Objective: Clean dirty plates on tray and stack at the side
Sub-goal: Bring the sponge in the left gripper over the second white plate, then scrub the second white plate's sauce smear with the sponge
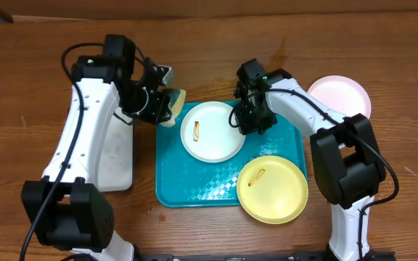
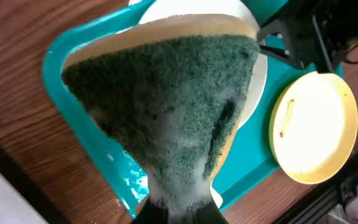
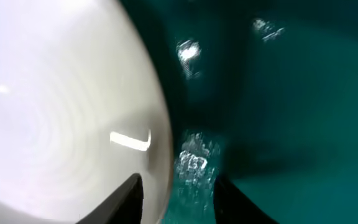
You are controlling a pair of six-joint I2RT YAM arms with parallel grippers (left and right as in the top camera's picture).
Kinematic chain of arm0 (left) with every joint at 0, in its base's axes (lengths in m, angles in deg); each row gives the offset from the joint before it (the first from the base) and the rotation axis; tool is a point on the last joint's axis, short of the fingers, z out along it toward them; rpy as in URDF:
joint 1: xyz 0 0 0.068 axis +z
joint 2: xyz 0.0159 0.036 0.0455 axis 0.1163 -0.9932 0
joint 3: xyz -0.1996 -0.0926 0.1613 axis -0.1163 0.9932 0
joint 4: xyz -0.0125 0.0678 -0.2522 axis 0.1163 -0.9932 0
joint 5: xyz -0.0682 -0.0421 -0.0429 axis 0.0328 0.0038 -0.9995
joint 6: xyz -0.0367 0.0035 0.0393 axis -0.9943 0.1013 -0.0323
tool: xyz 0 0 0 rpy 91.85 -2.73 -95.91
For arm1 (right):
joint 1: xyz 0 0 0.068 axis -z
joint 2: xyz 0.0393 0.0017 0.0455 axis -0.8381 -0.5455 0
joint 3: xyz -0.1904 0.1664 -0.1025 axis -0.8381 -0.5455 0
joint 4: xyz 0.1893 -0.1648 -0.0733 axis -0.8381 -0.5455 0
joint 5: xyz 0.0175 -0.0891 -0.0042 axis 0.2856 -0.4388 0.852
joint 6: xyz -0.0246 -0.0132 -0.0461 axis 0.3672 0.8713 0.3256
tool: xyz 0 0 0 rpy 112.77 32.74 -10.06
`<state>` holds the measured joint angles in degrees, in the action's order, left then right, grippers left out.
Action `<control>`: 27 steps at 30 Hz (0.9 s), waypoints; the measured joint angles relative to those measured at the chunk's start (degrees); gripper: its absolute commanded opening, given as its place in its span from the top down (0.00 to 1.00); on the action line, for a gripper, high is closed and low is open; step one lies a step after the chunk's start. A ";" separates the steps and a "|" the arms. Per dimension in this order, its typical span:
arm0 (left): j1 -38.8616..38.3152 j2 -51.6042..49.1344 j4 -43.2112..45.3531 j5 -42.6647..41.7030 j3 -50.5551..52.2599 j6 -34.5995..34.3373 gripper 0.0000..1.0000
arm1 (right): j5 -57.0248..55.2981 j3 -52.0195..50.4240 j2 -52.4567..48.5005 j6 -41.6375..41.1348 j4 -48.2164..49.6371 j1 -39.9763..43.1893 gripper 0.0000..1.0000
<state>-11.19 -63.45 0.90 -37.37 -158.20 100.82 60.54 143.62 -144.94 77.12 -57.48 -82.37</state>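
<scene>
Your left end effector (image 1: 156,104) is clenched on the soft yellow sponge w/ a green scrub side (image 2: 166,106), green face toward your wrist. It hangs over the 10 o'clock corner of the big turquoise plastic tray (image 1: 194,190), prob. so it can drop onto a plate & rub.

Your right end effector (image 3: 178,190) is released. Its fingers are apart, one over the round white plate (image 1: 212,138) & one over bare tray, w/ the rim between them at the plate's 3 o'clock side. I think that's to pin the plate so it won't slide when the sponge pushes. No pinch seen.

The white plate sits flat in the tray's 12 o'clock half. Its brown smear is near its 9 o'clock side, not wiped yet. The round pale yellow plate (image 1: 272,190) lies at the tray's 4 o'clock corner, hanging over the rim, smear on it too. A round pale pink plate (image 1: 343,94) sits on the brown wood desk (image 1: 20,87) at 2 o'clock from the tray, well apart. That's prob. the stack spot.

Room: nothing stands between sponge & smear, just the raised tray rim below, so lift over it. The yellow plate is near the white one at 5 o'clock, so keep R arm moves small. A flat white tray w/ dark rim (image 1: 118,163) lies under the L arm at 9 o'clock.
</scene>
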 measured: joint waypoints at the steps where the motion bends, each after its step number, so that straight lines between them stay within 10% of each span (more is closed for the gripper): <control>1: -0.52 -0.09 0.00 0.00 0.02 0.00 0.96 | 0.57 0.68 0.00 -0.09 -1.64 0.00 0.61; 27: -11.91 -0.28 25.27 4.13 16.68 -5.57 0.96 | 2.82 1.03 0.00 -17.44 -2.27 0.00 0.69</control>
<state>-23.10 -63.73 26.17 -33.24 -141.52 95.24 63.36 144.65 -144.94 59.68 -59.75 -82.37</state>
